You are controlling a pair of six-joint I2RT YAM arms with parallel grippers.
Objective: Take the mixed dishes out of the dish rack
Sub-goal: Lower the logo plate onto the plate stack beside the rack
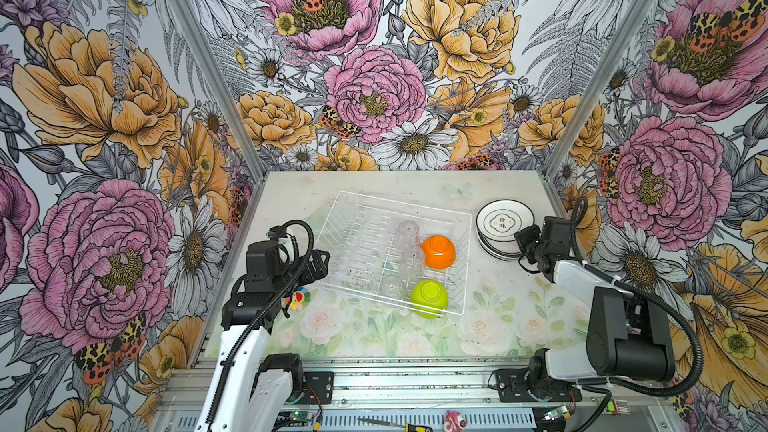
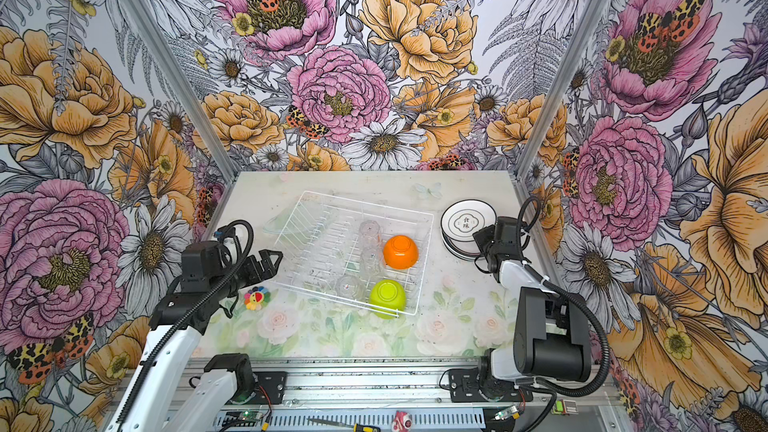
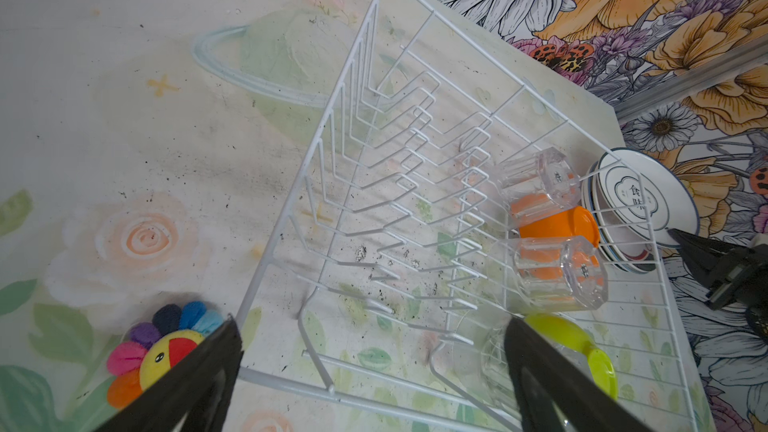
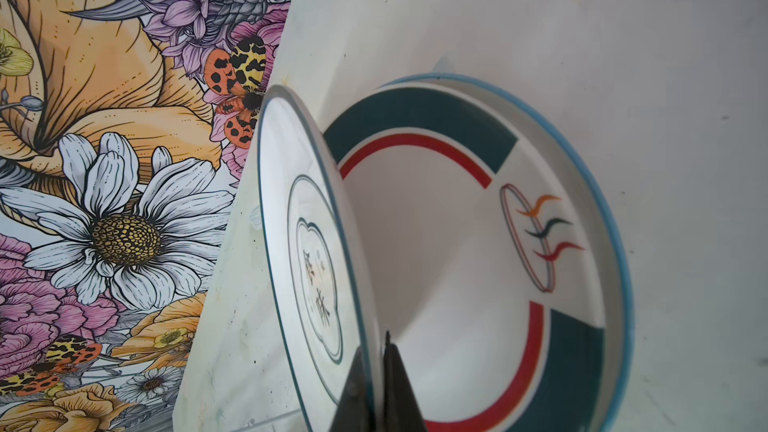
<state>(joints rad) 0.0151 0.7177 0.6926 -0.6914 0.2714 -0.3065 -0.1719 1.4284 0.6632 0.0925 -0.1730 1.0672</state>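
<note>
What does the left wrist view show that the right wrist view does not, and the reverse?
Only left wrist: most of the rack, clear cups, orange bowl, green bowl, flower toy and the open left gripper. Only right wrist: the oval motif with wavy strokes on the lower plate, under the tilted top plate. Both: the top plate, the table, and the right gripper, shut on that plate's rim.

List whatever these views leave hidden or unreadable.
- Plate stack: count unclear; too small in both top views, and the right wrist view shows only three, cut off at its edge.
- Right gripper, shut on the top plate: fingertips hidden by its own body in both top views.
- Nearest clear cup: left wrist view, mostly behind a left gripper finger.
- Lime-green bowl: same view, partly behind that finger.
</note>
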